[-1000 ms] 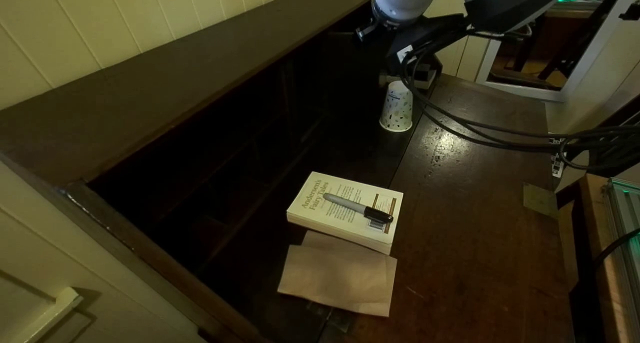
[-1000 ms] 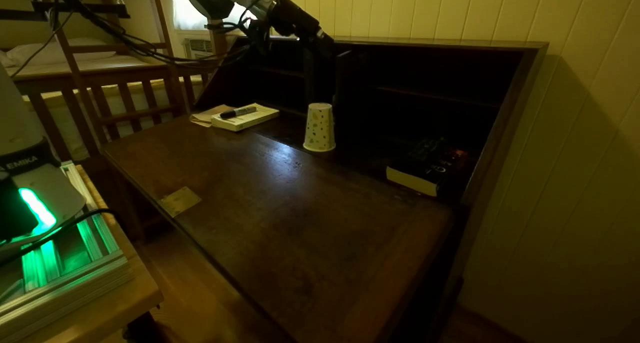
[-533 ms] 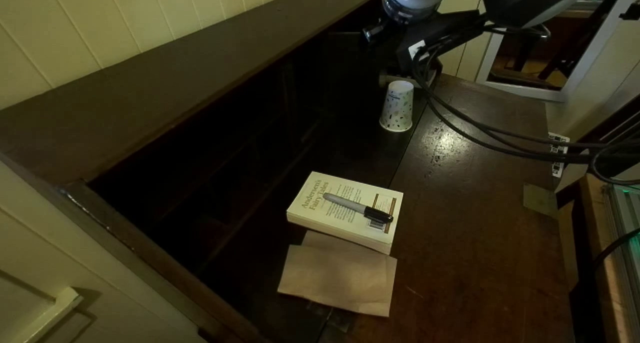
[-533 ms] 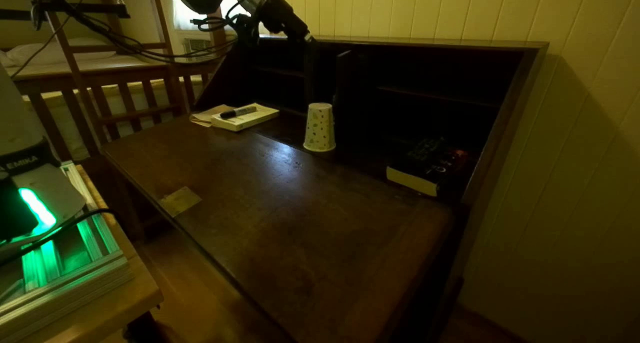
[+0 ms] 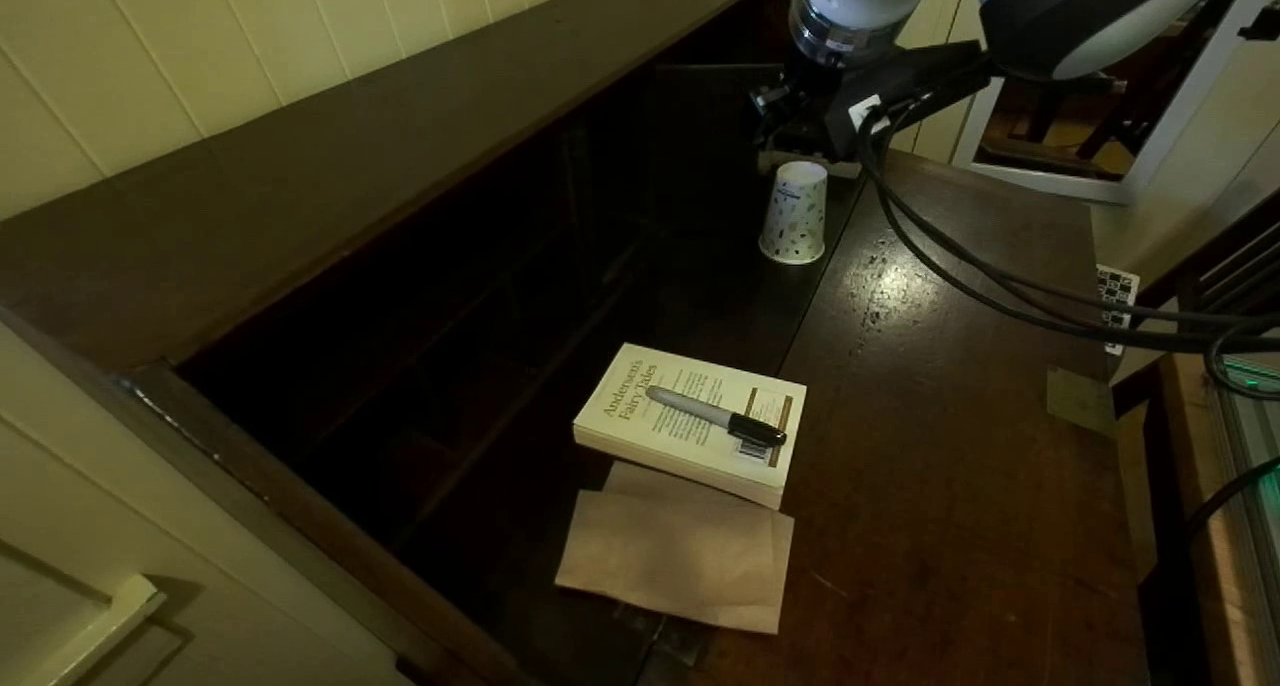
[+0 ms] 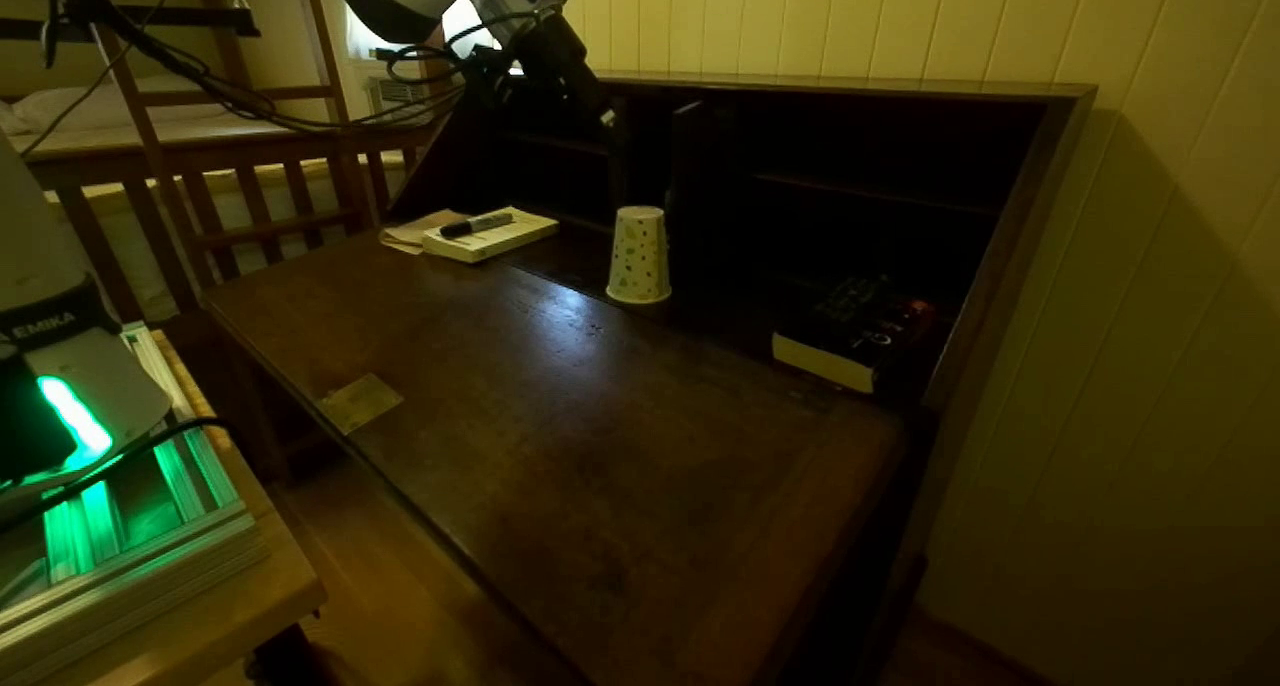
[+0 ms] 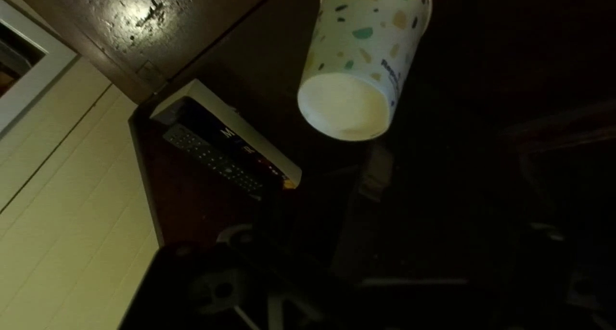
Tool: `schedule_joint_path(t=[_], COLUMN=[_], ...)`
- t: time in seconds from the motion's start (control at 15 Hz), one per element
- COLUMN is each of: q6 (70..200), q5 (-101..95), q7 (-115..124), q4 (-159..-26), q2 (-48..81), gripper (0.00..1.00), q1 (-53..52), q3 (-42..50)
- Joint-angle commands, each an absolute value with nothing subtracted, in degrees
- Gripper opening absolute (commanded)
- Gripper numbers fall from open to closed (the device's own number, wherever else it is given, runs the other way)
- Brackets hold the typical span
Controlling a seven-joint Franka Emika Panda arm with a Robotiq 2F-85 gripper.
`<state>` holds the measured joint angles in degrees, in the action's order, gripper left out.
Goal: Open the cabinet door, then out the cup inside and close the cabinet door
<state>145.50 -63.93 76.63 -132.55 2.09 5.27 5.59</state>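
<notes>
Paper cup, speckled, stands inverted with its rim down on the drop-front desk, just beside the seam and on the inner side of it. The fold-down leaf fills the foreground in an exterior view. Next comes 1 thick black book, lying flat (its cover lettering is too dim to read in full). Behind the cup, the cabinet door stands ajar, its panel jutting from the desk. The gripper hangs higher than the cup and apart from it, jaws spread wide; contact with the door cannot be determined. Farther along, 1 grey marker with a black cap rests across 1 paperback, titled "Andersen's Fairy Tales"; brown paper lies just beside that. Farthest noted: 1 wooden bed with a slatted rail, beyond the desk.
</notes>
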Motion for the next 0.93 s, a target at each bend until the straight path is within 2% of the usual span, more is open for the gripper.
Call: schedule_joint_path(t=[0.0,0.87], q6=[145.47,147.17], q5=[-57.28,-54.95], q7=[68.62,67.01], q4=[-133.67,-133.32], q2=[1.82,3.60], gripper=[1.00,1.00], q1=[6.47,7.18], q3=[6.69,7.65])
